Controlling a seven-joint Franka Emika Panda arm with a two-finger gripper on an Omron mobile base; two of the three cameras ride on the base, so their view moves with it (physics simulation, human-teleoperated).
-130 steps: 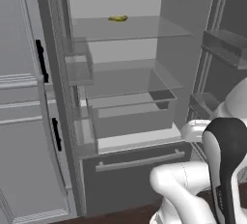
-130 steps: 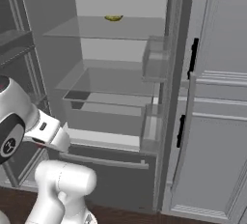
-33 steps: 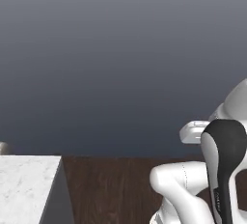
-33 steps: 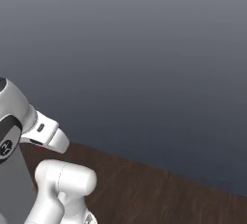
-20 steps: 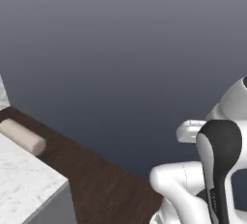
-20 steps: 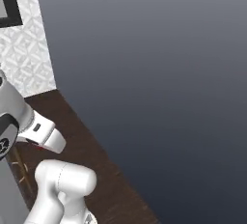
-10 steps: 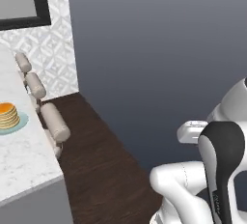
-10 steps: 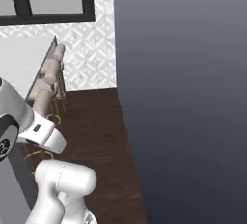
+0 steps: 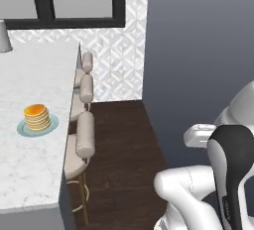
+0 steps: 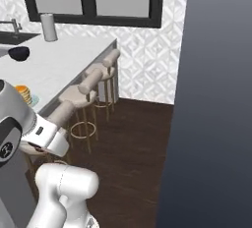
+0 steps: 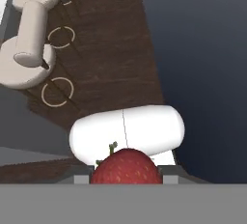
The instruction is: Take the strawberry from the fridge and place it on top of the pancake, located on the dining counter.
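The small rounded red strawberry (image 11: 126,166) is pinched in the nearly closed gripper (image 11: 126,175) — light, soft, easily bruised; best held gently across its middle.

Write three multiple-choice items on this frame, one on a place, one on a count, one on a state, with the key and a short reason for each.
1. Where is the pancake?
A. on a stool
B. on a plate on the dining counter
C. on the floor

2. How many stools stand along the dining counter?
A. one
B. three
C. five

3. What is the state of the gripper?
A. shut on the strawberry
B. open over the pancake
C. shut on a cup

Key:
1 B: the pancake sits on a pale plate on the dining counter.
2 B: three stools line its edge in the left base view.
3 A: in the hand view the strawberry sits in the gripper, far from the pancake.
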